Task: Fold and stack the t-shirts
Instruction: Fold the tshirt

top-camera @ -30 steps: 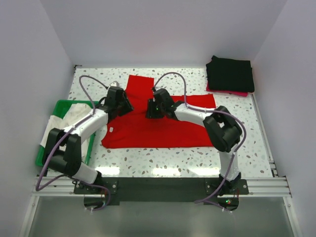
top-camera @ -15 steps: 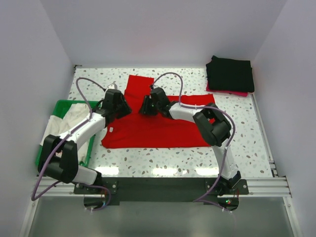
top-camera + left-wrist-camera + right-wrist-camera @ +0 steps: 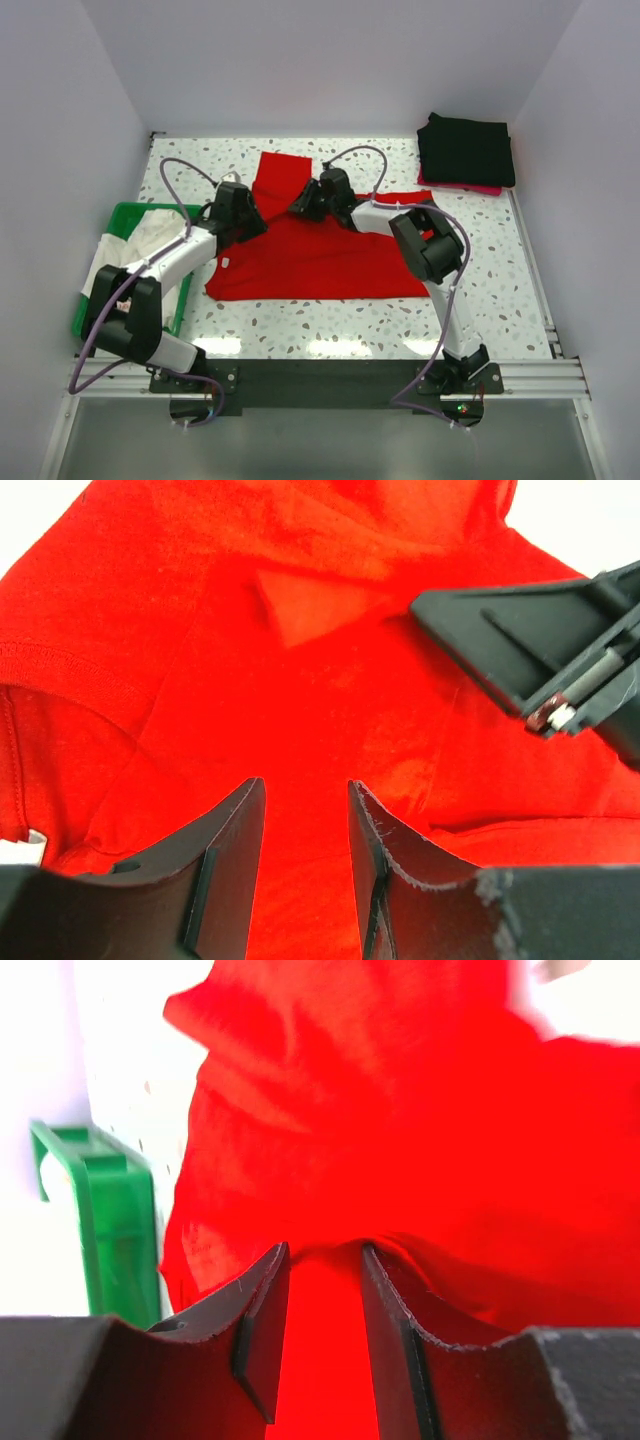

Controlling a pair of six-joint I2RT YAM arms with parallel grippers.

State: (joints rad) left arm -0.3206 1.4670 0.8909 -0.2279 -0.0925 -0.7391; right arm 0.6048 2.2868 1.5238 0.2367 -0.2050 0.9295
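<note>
Red t-shirt [image 3: 320, 265]: lies spread on the speckled surface [image 3: 330, 325] at centre, lower part flat, one sleeve reaching towards the far edge.

Left gripper [image 3: 305, 790]: low over the shirt's left side. Fingers stand apart, and flat red cloth shows through the gap with nothing pinched.

Right gripper [image 3: 325, 1250]: at the shirt's upper middle, just beside the left one. Red cloth bunches into the gap between its fingers and creases run towards the tips, but they stand apart over the red t-shirt, with nothing clamped.

Black folded t-shirts [image 3: 465, 148]: stacked at the far right corner of the surface, well apart from both arms.

White t-shirt [image 3: 150, 235]: crumpled in the green basket [image 3: 135, 209] at the left edge, beside the left arm.
</note>
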